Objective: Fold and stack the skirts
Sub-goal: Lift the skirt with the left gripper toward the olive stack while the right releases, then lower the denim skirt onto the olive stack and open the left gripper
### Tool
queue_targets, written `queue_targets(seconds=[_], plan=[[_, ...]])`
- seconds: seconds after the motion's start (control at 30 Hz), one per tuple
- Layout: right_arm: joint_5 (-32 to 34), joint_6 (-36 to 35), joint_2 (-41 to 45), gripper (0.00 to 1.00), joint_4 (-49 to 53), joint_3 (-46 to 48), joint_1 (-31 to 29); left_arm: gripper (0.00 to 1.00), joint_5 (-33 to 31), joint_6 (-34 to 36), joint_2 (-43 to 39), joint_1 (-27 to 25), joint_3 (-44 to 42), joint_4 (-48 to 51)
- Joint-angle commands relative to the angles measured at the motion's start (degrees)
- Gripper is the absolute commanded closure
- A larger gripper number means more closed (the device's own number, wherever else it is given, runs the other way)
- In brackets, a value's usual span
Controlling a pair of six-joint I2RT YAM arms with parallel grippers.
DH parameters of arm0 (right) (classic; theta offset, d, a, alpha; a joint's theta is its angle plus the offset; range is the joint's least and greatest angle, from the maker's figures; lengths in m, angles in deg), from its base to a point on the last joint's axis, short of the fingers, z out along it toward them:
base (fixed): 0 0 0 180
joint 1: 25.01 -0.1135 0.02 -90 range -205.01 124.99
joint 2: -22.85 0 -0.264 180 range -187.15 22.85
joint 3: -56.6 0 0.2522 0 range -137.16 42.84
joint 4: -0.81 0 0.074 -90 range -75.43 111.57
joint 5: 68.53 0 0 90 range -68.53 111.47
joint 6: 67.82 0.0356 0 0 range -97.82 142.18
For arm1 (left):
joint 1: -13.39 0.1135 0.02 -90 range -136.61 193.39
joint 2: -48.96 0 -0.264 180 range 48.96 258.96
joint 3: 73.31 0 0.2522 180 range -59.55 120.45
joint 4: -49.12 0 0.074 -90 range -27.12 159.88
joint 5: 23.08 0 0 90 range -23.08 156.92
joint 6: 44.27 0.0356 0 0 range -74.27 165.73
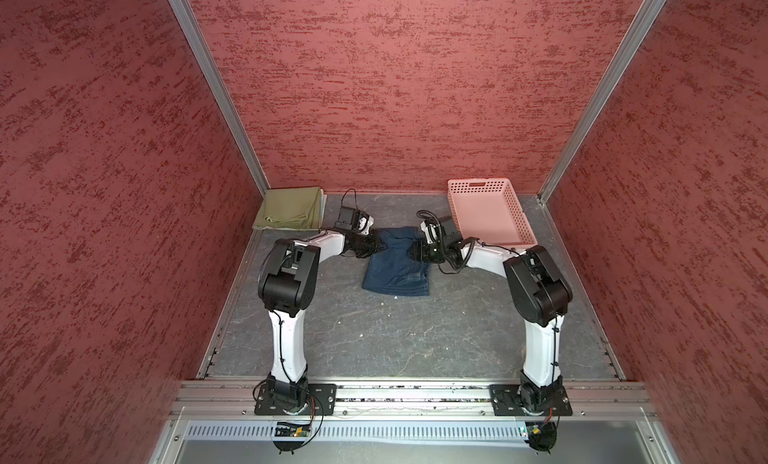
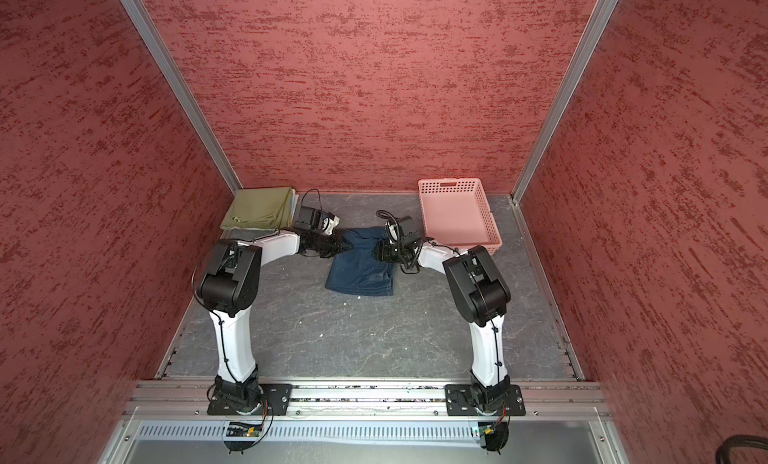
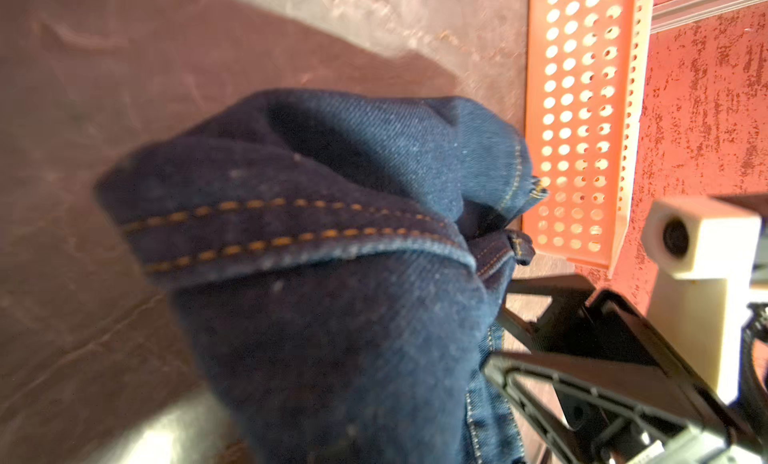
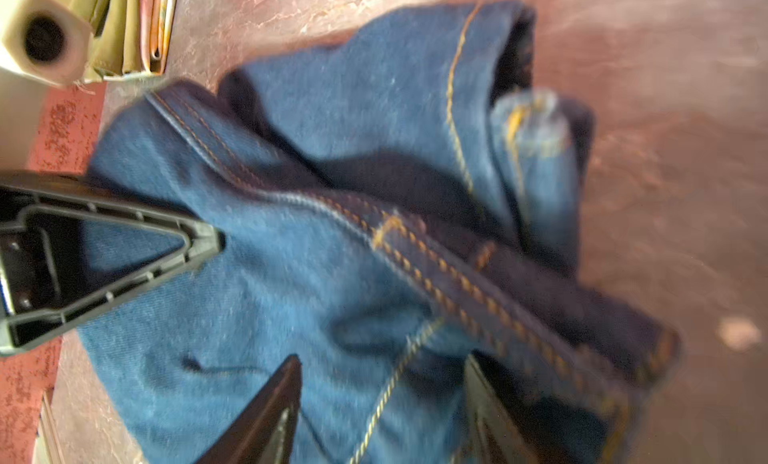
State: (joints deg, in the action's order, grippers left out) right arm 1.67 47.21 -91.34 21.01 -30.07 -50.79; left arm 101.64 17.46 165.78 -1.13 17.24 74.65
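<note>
The dark blue denim skirt lies bunched on the grey floor between both arms. My left gripper sits at its far left edge; in the left wrist view the denim is heaped over the jaws and hides them, and it looks shut on the cloth. At the far right edge my right gripper stands open with denim between its spread fingers. The folded olive-green skirt lies at the back left, on top of the floral skirt, of which only the edge shows.
An empty pink perforated basket stands at the back right, just behind the right arm. Red textured walls close in the back and both sides. Bare grey floor stretches in front of the denim.
</note>
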Motion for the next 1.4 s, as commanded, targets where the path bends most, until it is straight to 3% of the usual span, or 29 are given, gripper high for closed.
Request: queue_targets(seconds=[0.0,0.23,0.53,0.8,1.03,1.37], plan=[[4.2,0.3,7.2,0.27,1.5,1.9,0.0,1.0,-5.3,-2.1,-4.8,0.9,0.9,-5.4],[6.0,0.9,17.9,0.21,-1.4,6.8,0.0,1.0,-10.2,-5.1,-7.3,3.6,1.5,-9.6],[5.6,-1.3,24.5,0.16,-6.6,12.2,-0.1,1.0,-16.3,-10.6,-7.8,9.3,2.9,-17.8],[4.1,-5.3,27.0,0.15,-15.0,17.1,-1.1,1.0,-21.1,-17.9,-4.8,13.7,8.1,-26.8],[4.0,-6.1,25.8,0.15,-15.9,15.9,-1.7,1.0,-23.6,-25.7,0.6,16.9,11.5,-38.6],[4.0,-6.3,24.3,0.15,-15.5,14.0,-2.6,1.0,-22.1,-34.9,9.0,22.0,17.3,-54.6]])
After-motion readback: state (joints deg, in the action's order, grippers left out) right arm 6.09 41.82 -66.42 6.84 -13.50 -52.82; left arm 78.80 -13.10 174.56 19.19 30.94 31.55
